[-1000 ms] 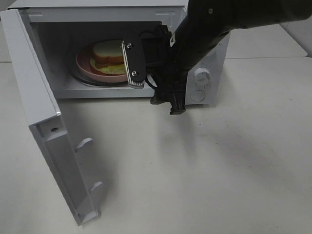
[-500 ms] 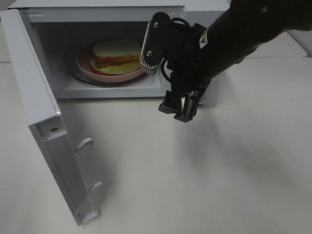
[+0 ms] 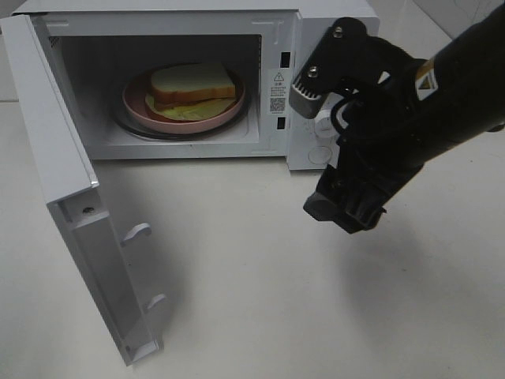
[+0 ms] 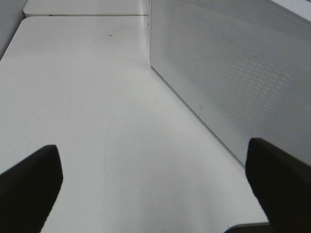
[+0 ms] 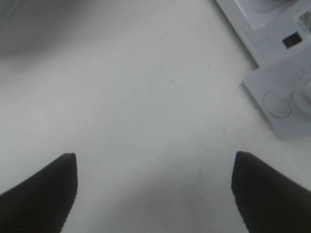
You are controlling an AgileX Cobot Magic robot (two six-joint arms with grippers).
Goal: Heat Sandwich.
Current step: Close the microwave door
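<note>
- The sandwich (image 3: 192, 85) lies on the pink plate (image 3: 136, 110), which sits on the turntable inside the microwave (image 3: 173, 6).
- The door (image 3: 71, 213) stands fully open, swung to the left of the cavity. The latch hooks (image 3: 138, 231) on its inner face are exposed.
- The right gripper (image 5: 153, 165) hangs outside the cavity, in front of the control panel (image 3: 323, 122). Its jaws are spread wide, with only bare table (image 3: 260, 276) between them.
- The left gripper (image 4: 153, 148) is likewise spread wide and empty. It is near the microwave's perforated side wall (image 4: 233, 73) and is not seen in the exterior high view.
- Judgement: loading is complete. Closing the door and setting the control remain.
- Risk: a push on the door's far edge may slide the light oven across the smooth table instead of swinging the door.
- Risk: a weak push may leave the latch hooks unseated, and heating would likely not start.
- Risk: the right arm hangs close to the panel, so a careless sweep may knock a knob.
- Risk: the left fingers are near the side wall and may scrape it on any sideways move.
- Writing: a sticker (image 3: 276, 91) on the inner frame shows a warning triangle and a code square. Its text is too small to read, and no brand name is legible.
</note>
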